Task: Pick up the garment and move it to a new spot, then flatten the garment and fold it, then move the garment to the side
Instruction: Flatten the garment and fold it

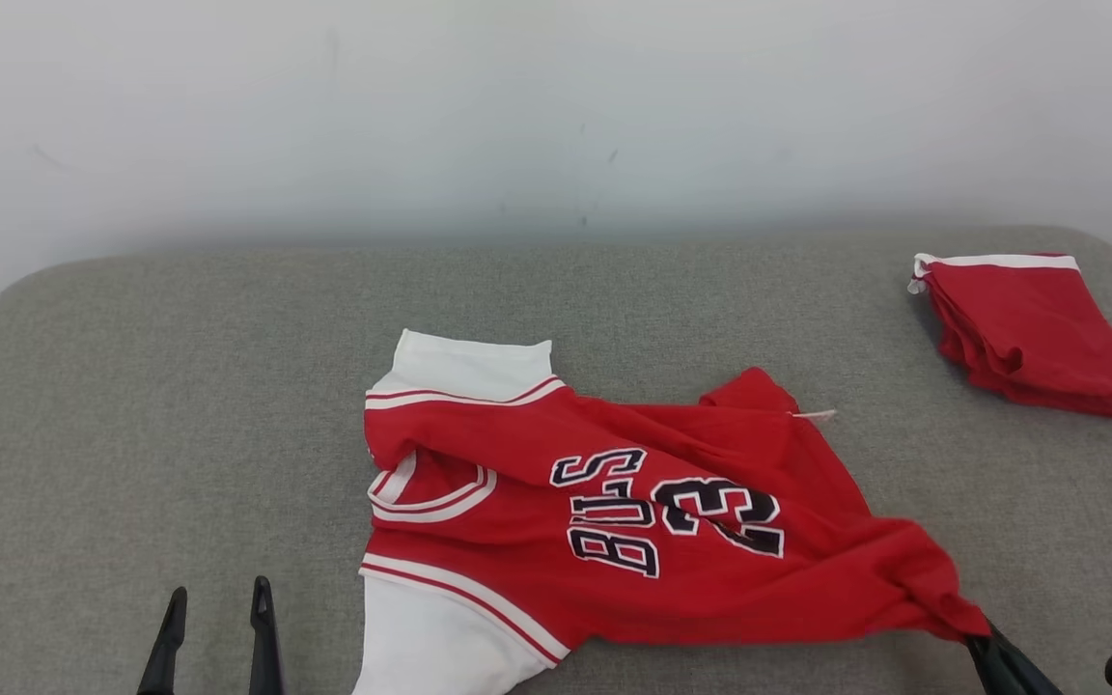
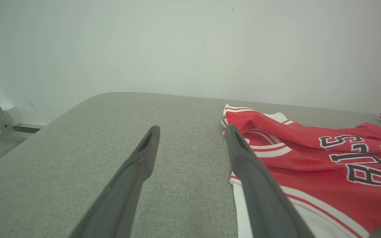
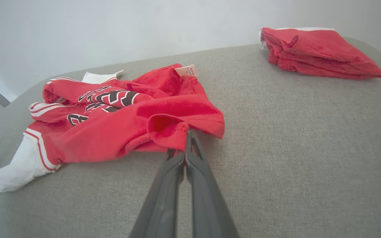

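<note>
The garment point(image 1: 633, 502) is a red jersey with white sleeves and dark lettering, lying crumpled on the grey cushioned surface point(image 1: 180, 386). My right gripper point(image 1: 981, 642) is shut on the garment's lower right hem corner; in the right wrist view the red cloth point(image 3: 127, 119) bunches over the closed fingertips of that gripper point(image 3: 185, 140). My left gripper point(image 1: 218, 598) stands open at the lower left, left of the white sleeve, with nothing between its fingers. In the left wrist view the left gripper point(image 2: 192, 130) hovers over bare fabric beside the garment point(image 2: 309, 155).
A second red garment point(image 1: 1029, 328), folded with a white edge, lies at the far right of the surface; it also appears at the top right as the folded pile point(image 3: 316, 51). A pale wall rises behind the surface. The surface's edges curve down at left and right.
</note>
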`<state>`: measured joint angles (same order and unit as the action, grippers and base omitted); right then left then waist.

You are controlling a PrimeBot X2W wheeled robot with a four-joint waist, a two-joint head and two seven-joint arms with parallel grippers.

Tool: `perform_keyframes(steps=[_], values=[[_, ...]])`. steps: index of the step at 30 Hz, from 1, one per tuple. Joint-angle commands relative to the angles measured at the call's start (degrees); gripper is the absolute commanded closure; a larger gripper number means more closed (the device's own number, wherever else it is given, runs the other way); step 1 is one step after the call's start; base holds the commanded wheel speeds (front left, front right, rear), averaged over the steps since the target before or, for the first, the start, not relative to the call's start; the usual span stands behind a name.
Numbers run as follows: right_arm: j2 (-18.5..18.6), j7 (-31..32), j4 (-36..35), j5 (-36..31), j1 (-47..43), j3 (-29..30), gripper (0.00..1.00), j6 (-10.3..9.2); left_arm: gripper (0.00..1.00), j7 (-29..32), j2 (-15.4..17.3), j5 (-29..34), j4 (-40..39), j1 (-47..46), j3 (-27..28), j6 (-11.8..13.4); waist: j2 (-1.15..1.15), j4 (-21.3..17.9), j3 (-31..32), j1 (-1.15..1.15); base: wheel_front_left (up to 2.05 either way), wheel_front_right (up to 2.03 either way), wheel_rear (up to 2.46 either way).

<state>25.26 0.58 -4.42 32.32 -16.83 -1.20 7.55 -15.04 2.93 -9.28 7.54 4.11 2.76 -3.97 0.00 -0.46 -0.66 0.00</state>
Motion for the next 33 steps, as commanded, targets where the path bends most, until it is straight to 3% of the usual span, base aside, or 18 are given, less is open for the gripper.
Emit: perform_keyframes(steps=[1, 3, 4, 5, 20, 33], values=[[-0.82, 0.61, -0.27, 0.44, -0.64, 0.42, 1.00, -0.15, 0.00, -0.19, -0.07, -0.22, -0.23, 0.33, -0.03, 0.25, 0.00, 0.12, -0.08, 0.00, 0.00, 0.00, 0.00], [-0.61, 2.25, 0.93, -0.59, -1.52, 0.18, 0.98, -0.15, 0.00, -0.19, -0.07, -0.25, -0.16, 0.21, -0.22, 0.27, 0.00, 0.39, -0.22, 0.00, 0.00, 0.00, 0.00], [-0.55, 2.25, 1.26, -1.12, -1.56, 0.21, 0.22, -0.15, 0.00, -0.18, -0.07, -0.25, -0.04, 0.03, -0.32, 0.22, 0.00, 0.58, -0.25, 0.00, 0.00, 0.00, 0.00], [-0.60, 2.39, 2.04, -1.62, -1.76, 0.27, 0.00, -0.15, 0.00, -0.19, -0.07, -0.24, 0.06, -0.10, -0.30, 0.18, 0.00, 0.73, -0.25, 0.00, 0.00, 0.00, 0.00], [-2.03, -0.06, 2.68, -4.92, -0.16, 2.23, 0.00, -0.15, 0.00, -0.19, -0.07, 0.25, -0.52, 0.39, 0.87, 0.12, 0.00, 1.04, -0.30, 0.00, 0.00, 0.00, 0.00], [-0.58, -0.53, 16.86, -10.29, 16.76, -1.13, 0.00, -0.15, 0.00, -0.19, -0.07, 1.37, -0.83, -1.29, 0.53, -0.22, 0.00, 1.44, -2.03, 0.00, 0.00, 0.00, 0.00]])
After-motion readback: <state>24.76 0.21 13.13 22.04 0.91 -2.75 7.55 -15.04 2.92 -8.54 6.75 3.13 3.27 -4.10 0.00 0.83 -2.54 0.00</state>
